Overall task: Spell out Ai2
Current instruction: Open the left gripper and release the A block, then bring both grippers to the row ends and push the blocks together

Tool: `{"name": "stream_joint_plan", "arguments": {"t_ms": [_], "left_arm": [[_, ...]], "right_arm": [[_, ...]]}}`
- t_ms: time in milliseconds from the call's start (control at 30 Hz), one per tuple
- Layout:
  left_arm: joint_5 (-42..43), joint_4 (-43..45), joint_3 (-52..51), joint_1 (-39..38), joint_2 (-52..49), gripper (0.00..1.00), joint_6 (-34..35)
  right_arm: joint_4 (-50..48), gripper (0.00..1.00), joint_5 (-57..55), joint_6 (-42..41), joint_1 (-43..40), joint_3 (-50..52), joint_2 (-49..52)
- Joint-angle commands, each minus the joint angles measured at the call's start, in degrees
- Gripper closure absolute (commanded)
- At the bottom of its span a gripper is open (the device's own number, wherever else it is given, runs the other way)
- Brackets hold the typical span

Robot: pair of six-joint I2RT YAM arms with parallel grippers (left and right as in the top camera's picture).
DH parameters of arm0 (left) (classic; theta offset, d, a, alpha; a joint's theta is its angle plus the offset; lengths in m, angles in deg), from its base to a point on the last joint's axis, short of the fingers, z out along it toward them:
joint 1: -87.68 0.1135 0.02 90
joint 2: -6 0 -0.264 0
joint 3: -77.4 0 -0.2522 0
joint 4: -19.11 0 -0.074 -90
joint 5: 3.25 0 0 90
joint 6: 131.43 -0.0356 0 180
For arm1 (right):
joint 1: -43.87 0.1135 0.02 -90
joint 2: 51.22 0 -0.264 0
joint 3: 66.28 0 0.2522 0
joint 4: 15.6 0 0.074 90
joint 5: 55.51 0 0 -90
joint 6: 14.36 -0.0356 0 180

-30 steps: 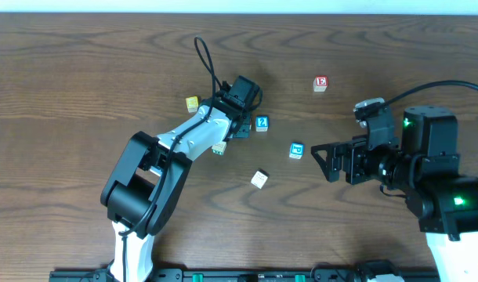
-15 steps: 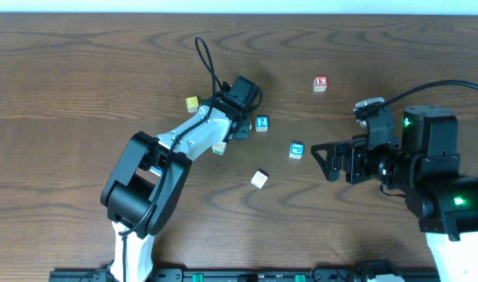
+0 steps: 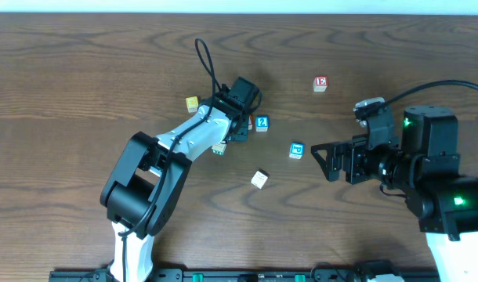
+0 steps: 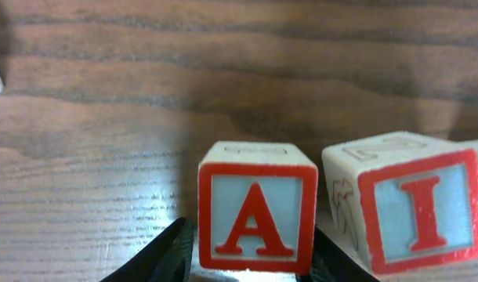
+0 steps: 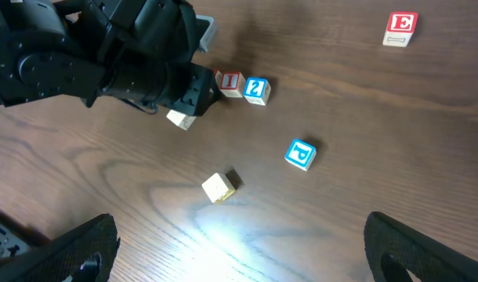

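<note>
The red "A" cube (image 4: 257, 207) stands on the table between my left gripper's (image 4: 251, 254) fingers. The right finger is at its side and the left finger is a small gap away. The red "I" cube (image 4: 415, 210) stands just right of it, slightly turned. In the right wrist view the "I" cube (image 5: 230, 81) and the blue "2" cube (image 5: 257, 90) sit side by side, with the "A" hidden behind the left gripper (image 5: 193, 92). Overhead, the "2" cube (image 3: 262, 123) lies right of the left gripper (image 3: 242, 128). My right gripper (image 3: 325, 160) is open and empty, hovering to the right.
The blue "P"-like cube (image 3: 296, 150) lies right of the row. The red "E" cube (image 3: 321, 83) sits at the back right. A plain cube (image 3: 259, 178) lies in front, another (image 3: 219, 148) beside the left arm, and a yellowish cube (image 3: 192, 103) at the back left.
</note>
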State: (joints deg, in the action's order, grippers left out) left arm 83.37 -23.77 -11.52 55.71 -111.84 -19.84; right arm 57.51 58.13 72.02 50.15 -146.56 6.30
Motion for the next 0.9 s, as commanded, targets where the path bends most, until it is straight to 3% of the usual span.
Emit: {"name": "stream_joint_plan", "arguments": {"t_ms": [0, 333, 567, 867], "left_arm": [[3.0, -2.4, -0.3, 0.1, -0.9, 0.57, -0.3], [3.2, -9.2, -0.3, 0.1, -0.9, 0.67, -0.2], [2.2, -13.8, -0.3, 0.1, -0.4, 0.93, -0.2], [-1.4, -18.8, -0.3, 0.1, 2.8, 0.94, -0.1]], "right_arm": [[0.0, 0.01, 1.2, -0.2, -0.2, -0.2, -0.2], [0.1, 0.01, 3.7, -0.2, -0.2, -0.2, -0.2], [0.3, 0.01, 3.7, -0.2, -0.2, -0.2, -0.2], [0.3, 0.01, 3.8, -0.1, -0.2, -0.2, -0.2]]}}
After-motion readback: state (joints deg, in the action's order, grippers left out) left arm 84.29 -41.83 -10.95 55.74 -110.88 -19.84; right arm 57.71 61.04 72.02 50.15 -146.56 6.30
